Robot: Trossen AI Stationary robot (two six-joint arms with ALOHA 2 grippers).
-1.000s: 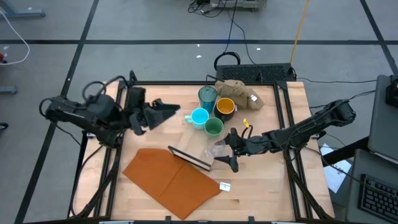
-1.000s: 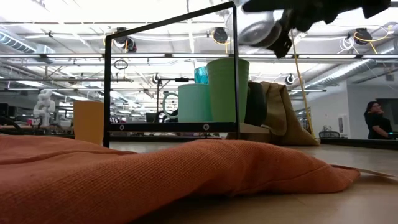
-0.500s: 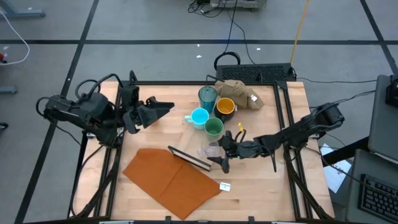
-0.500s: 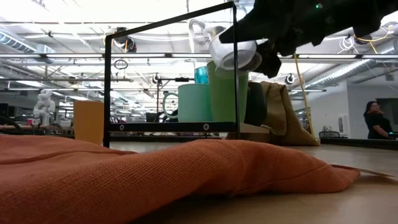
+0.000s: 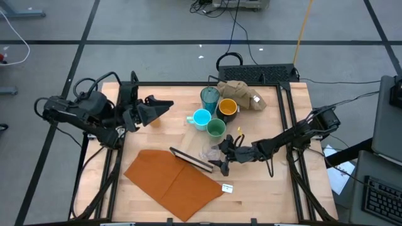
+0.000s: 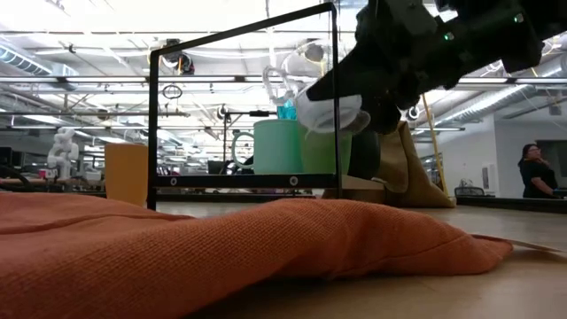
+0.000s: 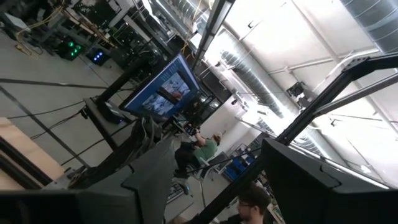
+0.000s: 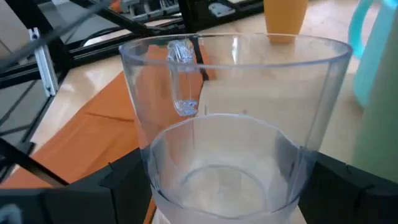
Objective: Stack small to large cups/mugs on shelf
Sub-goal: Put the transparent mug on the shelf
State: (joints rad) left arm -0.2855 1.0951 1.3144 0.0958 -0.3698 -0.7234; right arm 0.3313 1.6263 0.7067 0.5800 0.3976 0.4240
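**Six vessels, one in the right gripper's hold**

Nearest lies one orange-brown sheet (image 5: 173, 183), with one shelf (image 5: 191, 161) at its far edge. Just right of the shelf, the right gripper (image 5: 221, 155) clasps the one clear glass (image 8: 233, 118). Farther back stand one green cup (image 5: 216, 129), one light blue mug (image 5: 201, 118), one yellow-lined mug (image 5: 227, 108) and one teal tumbler (image 5: 210, 96). At far left, the left gripper (image 5: 161, 104) hangs with fingers parted beside one orange cup (image 6: 126, 173).

Even overhead light, glaring ceiling (low view), soft shadows.
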